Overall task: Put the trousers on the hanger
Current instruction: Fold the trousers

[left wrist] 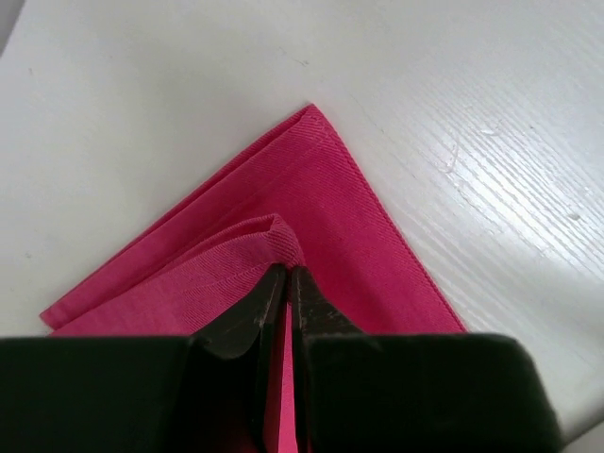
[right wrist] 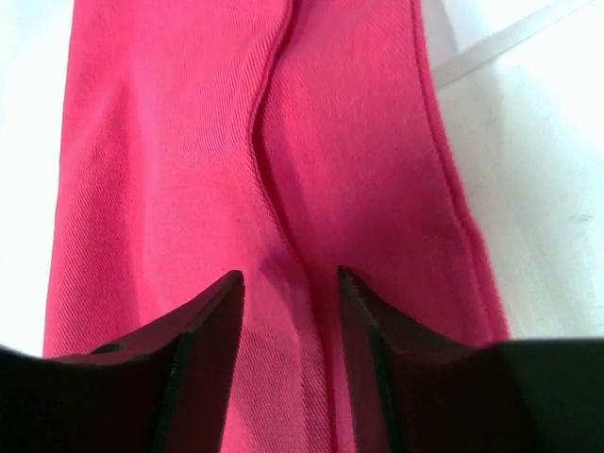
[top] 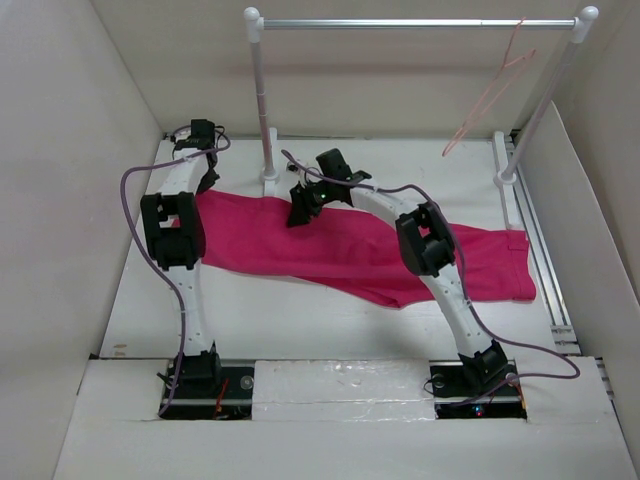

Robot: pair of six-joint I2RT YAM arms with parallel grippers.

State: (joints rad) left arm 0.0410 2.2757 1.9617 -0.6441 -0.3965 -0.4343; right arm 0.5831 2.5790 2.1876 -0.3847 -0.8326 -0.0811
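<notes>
The magenta trousers (top: 350, 250) lie flat across the table from left to right. My left gripper (top: 207, 182) is at their far left corner. In the left wrist view it (left wrist: 286, 271) is shut on a raised fold of the cloth (left wrist: 349, 217). My right gripper (top: 298, 216) is over the trousers' back edge near the middle. In the right wrist view it (right wrist: 291, 276) is open, its jaws either side of a seam in the cloth (right wrist: 170, 142). The pale pink hanger (top: 487, 95) hangs from the right end of the rail, away from both grippers.
A silver rail (top: 420, 22) on two white posts spans the back; the left post's base (top: 270, 180) stands just behind the trousers near my right gripper. White walls enclose the table on three sides. A metal track (top: 545, 260) runs along the right edge.
</notes>
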